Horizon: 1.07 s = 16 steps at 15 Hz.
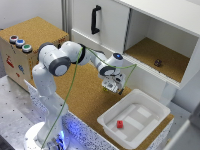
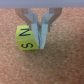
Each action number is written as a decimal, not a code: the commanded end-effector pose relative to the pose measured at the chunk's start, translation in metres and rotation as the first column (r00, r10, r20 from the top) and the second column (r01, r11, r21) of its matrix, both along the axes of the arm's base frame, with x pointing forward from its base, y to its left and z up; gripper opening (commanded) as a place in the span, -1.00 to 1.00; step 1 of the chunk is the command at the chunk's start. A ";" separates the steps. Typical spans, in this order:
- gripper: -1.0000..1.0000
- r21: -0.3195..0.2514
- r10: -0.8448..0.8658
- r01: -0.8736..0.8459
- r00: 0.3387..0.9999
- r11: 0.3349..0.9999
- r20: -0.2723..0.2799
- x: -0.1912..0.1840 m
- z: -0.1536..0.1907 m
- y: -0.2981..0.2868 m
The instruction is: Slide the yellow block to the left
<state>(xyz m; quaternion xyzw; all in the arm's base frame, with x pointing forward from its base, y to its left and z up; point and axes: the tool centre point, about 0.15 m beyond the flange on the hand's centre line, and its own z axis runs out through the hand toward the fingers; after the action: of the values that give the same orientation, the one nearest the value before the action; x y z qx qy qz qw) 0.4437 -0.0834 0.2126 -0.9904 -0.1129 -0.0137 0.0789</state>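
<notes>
One yellow block (image 2: 27, 39) is all that matters here: a small yellow-green cube resting on the cork-brown table top (image 1: 85, 95). In the wrist view we see dark letters on two of its faces, an "N" above and an "S" below, though the print is blurred. Its edges look soft and the cube sits flat, not tilted.

The gripper (image 2: 41, 37) is down at the block. The two pale fingers are pressed together and overlap the cube's right side in the wrist view. The fingers are not pinching the cube; they are fully shut beside it. In the exterior view the block is hidden behind the gripper (image 1: 111, 87), which hangs low over the table top near the white bin (image 1: 107, 120).

Risks, as we judge them:
- If the contact sits high on the cube, a push could tip or roll it instead of sliding it.
- An off-centre push could spin the cube away from the finger and lose it.
- The cork looks rough, so the block may catch and hop.
- Too much downward press could jam the fingertips into the surface.

Farther out: a small red block (image 1: 120, 124) lies in the white bin, a small dark object (image 1: 158, 63) sits in the open cabinet shelf (image 1: 175, 67), and three coloured buttons (image 1: 20, 43) top the wooden box (image 1: 35, 30).
</notes>
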 end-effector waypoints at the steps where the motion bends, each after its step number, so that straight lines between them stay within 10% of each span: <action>1: -1.00 0.017 -0.047 0.047 0.999 0.999 -0.001 -0.010 0.002 0.042; 16: -1.00 0.012 -0.058 0.060 0.986 0.998 -0.158 -0.008 0.007 0.163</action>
<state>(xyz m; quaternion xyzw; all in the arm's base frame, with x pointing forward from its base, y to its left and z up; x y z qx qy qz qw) 0.4363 0.0364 0.2173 -0.9910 -0.0801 0.0234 0.1051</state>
